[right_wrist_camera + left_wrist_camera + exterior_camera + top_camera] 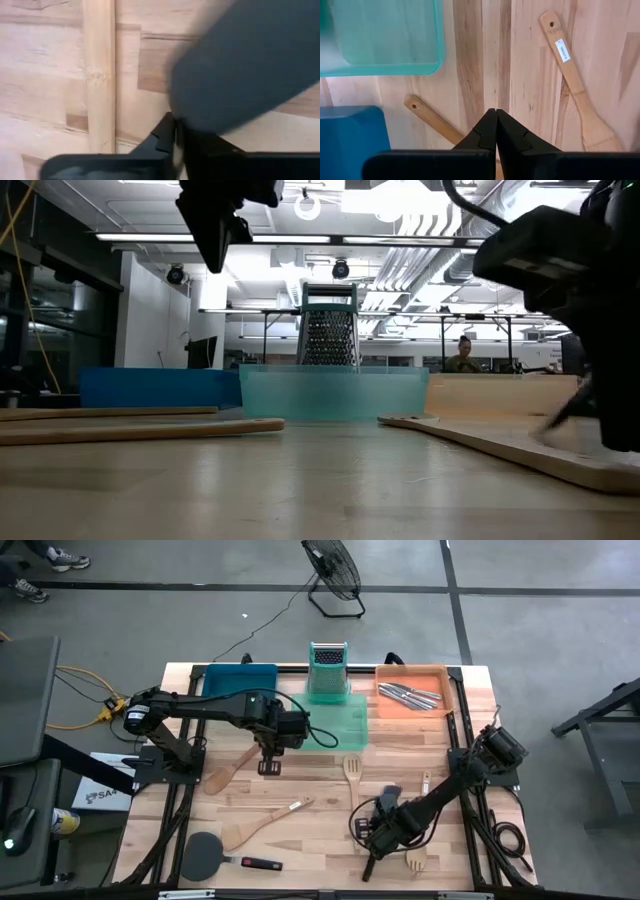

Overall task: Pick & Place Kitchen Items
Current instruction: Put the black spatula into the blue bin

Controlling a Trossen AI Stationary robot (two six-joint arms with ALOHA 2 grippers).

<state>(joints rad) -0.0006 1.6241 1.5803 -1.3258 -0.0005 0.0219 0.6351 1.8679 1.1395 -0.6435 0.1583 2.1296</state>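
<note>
Pale wooden worktop (320, 815) carries everything, and low at its near right the right gripper (372, 837) has its jaws pinched nearly together, seemingly on the handle of a dark spatula (240, 65), presumably to lift it toward a tray. Around it lie wooden spoons (262, 824) and a slotted spatula (352, 772). Farther off, the left gripper (496, 127) hangs closed and empty by the green tray (345, 722), likely waiting.

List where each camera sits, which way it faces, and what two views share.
High: overhead, straight down; both arms, left claw, right claw.
Low: table height, facing the grater; arms overhead.
Left wrist: looks down past its shut fingers at a wooden spoon.
Right wrist: close to the table; shut fingers.
Shared: green tray, high, low and left wrist.
</note>
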